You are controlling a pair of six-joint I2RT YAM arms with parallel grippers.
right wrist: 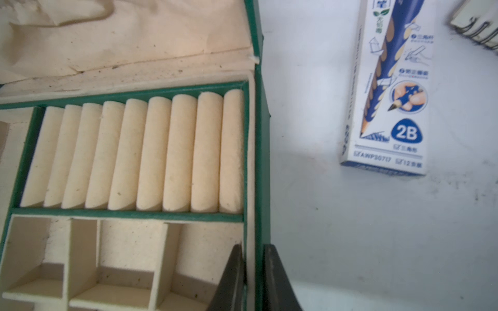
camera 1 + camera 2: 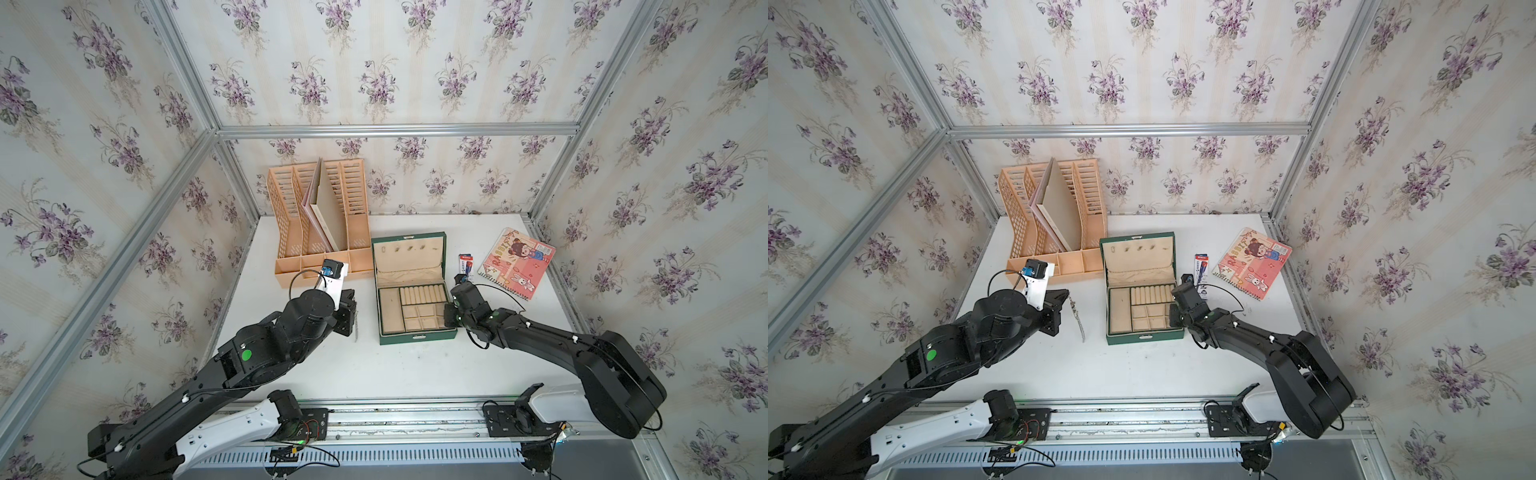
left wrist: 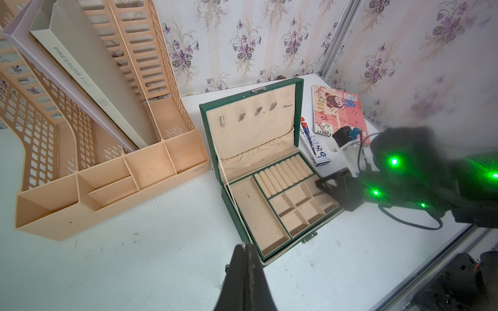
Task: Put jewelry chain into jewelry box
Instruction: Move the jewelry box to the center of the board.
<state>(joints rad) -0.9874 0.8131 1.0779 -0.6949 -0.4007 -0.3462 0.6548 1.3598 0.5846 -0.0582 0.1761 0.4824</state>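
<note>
- Silver chain (image 2: 1078, 320) dangles from the left claw (image 3: 244, 251), whose fingers are pressed together on its upper end, above the white table (image 2: 374, 374) and just left of the box.
- Green box (image 2: 417, 337) stands open, its lid tipped back.
- Its right wall is pinched by the right claw (image 1: 254, 258), one finger inside, one outside.
- Right of the box lie a pencil carton (image 1: 390, 107) and a notebook (image 2: 517, 262); a peach file rack (image 2: 316, 232) stands behind.

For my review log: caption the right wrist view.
Right pincer grips the wall of the open jewelry box; pencil box alongside.
</note>
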